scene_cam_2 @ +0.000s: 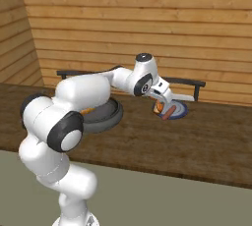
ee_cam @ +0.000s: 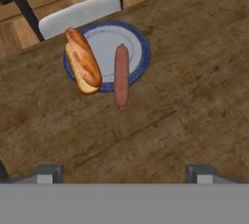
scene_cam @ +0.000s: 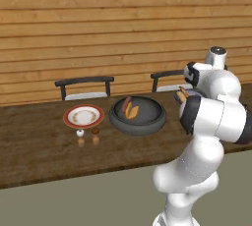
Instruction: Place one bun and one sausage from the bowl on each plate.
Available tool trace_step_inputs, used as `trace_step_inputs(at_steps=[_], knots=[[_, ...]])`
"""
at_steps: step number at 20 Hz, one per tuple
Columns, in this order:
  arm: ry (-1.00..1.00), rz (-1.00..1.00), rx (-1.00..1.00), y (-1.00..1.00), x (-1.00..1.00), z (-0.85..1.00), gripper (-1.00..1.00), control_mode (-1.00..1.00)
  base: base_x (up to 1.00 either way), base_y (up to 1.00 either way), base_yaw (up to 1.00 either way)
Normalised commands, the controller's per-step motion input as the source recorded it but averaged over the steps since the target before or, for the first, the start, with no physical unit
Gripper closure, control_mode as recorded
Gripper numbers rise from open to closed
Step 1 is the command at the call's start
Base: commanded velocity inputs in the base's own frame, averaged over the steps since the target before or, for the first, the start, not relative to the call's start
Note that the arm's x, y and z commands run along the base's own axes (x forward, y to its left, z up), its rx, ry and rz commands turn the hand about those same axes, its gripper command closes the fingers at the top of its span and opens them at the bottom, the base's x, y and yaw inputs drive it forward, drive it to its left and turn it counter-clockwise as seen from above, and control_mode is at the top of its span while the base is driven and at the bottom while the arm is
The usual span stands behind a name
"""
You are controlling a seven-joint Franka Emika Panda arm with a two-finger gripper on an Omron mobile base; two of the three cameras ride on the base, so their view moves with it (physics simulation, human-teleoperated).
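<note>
The blue plate point(ee_cam: 144, 62) lies on the wooden table with a bun point(ee_cam: 83, 62) on its left rim and a sausage point(ee_cam: 121, 74) across its middle, one end hanging over the rim. My gripper point(ee_cam: 124, 175) hovers above and just in front of this plate, open, nothing between its fingers; from the right base it is seen over the plate point(scene_cam_2: 180, 112). The dark bowl point(scene_cam: 138, 116) holds another bun point(scene_cam: 132, 111) and sausage point(scene_cam: 126, 104). The white red-rimmed plate point(scene_cam: 83, 116) lies to the bowl's left with nothing on it.
Two small shakers point(scene_cam: 79, 132) point(scene_cam: 95, 131) stand in front of the white plate. Two dark chairs point(scene_cam: 84, 86) point(ee_cam: 78, 11) sit behind the table against a wooden plank wall. My own arm hides part of the bowl point(scene_cam_2: 106, 117) in the right base view.
</note>
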Motion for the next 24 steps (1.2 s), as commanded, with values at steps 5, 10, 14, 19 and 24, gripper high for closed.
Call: trace_step_inputs(at_steps=[5,10,14,19,24], knots=[[0.07,0.0,0.14,0.65,-0.6,0.2,-1.0,-1.0,0.0,0.0,0.0],[0.04,0.0,0.18,0.66,-0.51,0.02,-1.0,-1.0,0.0,0.0,0.0],[0.0,-0.01,0.18,0.66,-0.39,0.0,-1.0,-1.0,0.0,0.0,0.0],[0.0,-0.12,0.15,0.76,-0.1,0.0,-1.0,-1.0,0.0,0.0,0.0],[-0.01,-0.13,0.19,0.61,0.0,0.0,-1.0,-1.0,0.0,0.0,0.0]])
